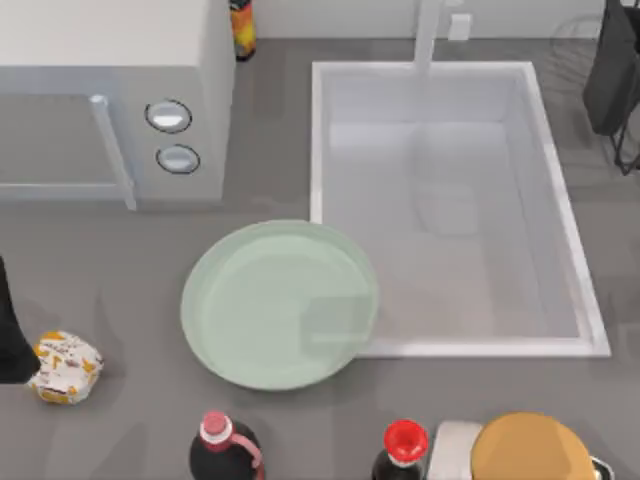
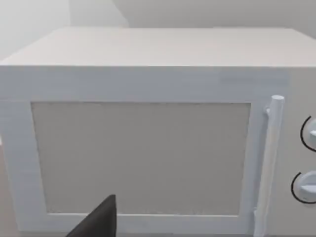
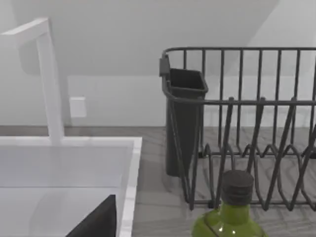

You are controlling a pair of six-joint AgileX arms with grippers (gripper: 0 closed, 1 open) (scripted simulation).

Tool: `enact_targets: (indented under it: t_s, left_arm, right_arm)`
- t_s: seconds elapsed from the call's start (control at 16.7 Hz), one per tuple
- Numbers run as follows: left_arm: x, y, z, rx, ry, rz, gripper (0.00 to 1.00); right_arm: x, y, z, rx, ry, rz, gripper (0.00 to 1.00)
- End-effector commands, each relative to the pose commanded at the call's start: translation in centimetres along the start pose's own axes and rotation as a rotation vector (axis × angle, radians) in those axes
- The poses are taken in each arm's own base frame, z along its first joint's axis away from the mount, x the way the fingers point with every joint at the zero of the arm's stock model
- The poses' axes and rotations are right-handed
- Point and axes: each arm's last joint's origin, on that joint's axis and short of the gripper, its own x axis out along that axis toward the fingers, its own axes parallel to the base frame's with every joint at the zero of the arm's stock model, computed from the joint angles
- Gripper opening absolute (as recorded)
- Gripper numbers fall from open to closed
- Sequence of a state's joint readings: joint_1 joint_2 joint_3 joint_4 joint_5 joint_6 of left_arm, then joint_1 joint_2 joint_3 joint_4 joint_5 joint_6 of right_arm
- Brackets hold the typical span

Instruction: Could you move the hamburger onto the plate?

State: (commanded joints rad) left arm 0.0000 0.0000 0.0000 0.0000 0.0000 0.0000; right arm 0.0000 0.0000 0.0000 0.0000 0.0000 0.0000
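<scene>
The hamburger (image 1: 66, 367) sits at the counter's left edge, toward the front corner, still in its white printed wrap and well apart from the plate (image 1: 225, 262). The plate lies mid-counter, its right rim overlapping the front-left corner of the sink (image 1: 560, 210).

A dark part of your left arm (image 1: 12, 330) shows at the left edge, touching or just beside the hamburger; the gripper itself cannot be made out there, so you cannot tell whether its fingers are released or clenched. The left wrist view faces the microwave (image 2: 148, 123) door, with a dark fingertip (image 2: 98, 219) at the frame's foot.

Judgement: your left arm is clearly the nearer one. The carry runs from the left edge rightward and slightly toward the back. The bundle is roundish, with no clear long axis.

Obstacles: the counter between hamburger and plate is bare. The pink-capped bottle (image 1: 225, 445) and red-capped bottle (image 1: 403, 450) stand along the front edge, off the path.

Your right arm looks parked near the dish rack (image 3: 256, 128); its finger state cannot be told.
</scene>
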Motion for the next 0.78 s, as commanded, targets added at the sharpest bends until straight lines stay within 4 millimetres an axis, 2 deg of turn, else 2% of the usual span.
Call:
enact_targets:
  t_s: [0.18,0.36,0.6,0.78]
  left_arm:
    - [0.0,0.0,0.1,0.002,0.011,-0.001,1.00]
    - [0.3,-0.1,1.1,0.018,0.106,-0.012,1.00]
    - [1.7,-0.4,3.1,0.060,0.366,-0.045,1.00]
    - [4.1,-0.8,4.4,0.105,0.628,-0.085,1.00]
  right_arm:
    - [0.0,0.0,0.0,0.000,0.000,0.000,1.00]
    - [0.0,0.0,0.0,0.000,0.000,0.000,1.00]
    - [0.0,0.0,0.0,0.000,0.000,0.000,1.00]
    - [0.0,0.0,0.0,0.000,0.000,0.000,1.00]
